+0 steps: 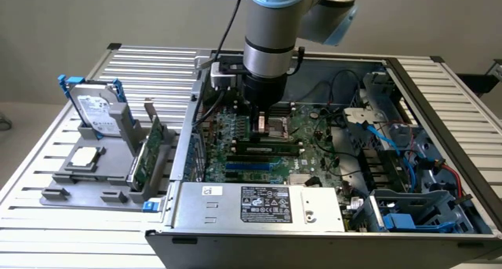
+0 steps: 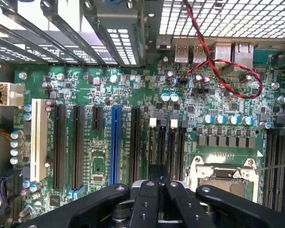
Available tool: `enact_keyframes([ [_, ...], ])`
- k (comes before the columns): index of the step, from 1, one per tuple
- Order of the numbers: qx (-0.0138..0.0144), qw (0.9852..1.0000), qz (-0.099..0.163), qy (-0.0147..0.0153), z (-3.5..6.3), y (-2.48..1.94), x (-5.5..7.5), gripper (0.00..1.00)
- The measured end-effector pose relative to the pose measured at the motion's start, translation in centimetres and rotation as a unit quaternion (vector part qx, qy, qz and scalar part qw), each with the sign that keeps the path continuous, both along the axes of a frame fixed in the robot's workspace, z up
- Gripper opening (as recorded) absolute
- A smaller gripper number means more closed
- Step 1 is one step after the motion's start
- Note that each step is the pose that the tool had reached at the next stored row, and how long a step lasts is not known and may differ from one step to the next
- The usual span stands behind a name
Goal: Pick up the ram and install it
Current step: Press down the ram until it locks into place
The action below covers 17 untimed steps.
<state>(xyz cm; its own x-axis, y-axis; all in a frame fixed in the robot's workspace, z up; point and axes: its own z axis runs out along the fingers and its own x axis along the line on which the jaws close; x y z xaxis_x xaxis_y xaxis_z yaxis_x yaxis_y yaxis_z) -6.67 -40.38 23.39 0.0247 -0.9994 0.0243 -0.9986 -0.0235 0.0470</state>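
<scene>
My gripper (image 1: 263,123) reaches down into the open computer case (image 1: 235,236), low over the green motherboard (image 1: 314,154). Its black fingers (image 2: 149,190) are shut together above one end of the black memory slots (image 2: 175,147), beside the metal processor socket (image 2: 223,175). I see nothing held between them. A long narrow green strip with dark chips, which looks like the ram (image 1: 271,142), lies along the memory slots just in front of the gripper. In the wrist view I cannot make out whether a stick sits in the slot under the fingers.
A grey fixture (image 1: 70,192) at the exterior view's left holds a silver hard drive with blue rails (image 1: 98,110), a tall green expansion card (image 1: 145,157) and a processor chip (image 1: 84,157). Red and black wires (image 2: 213,61), blue cables (image 1: 384,145) and a power supply (image 1: 259,204) crowd the case.
</scene>
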Motion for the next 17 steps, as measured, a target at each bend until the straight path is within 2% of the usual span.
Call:
enact_keyframes([
  [11,0.0000,1.0000,0.000,0.0014,-0.08,-0.01,0.38,0.11],
  [17,0.0000,1.0000,0.000,0.0015,-0.49,-0.02,0.39,0.11],
])
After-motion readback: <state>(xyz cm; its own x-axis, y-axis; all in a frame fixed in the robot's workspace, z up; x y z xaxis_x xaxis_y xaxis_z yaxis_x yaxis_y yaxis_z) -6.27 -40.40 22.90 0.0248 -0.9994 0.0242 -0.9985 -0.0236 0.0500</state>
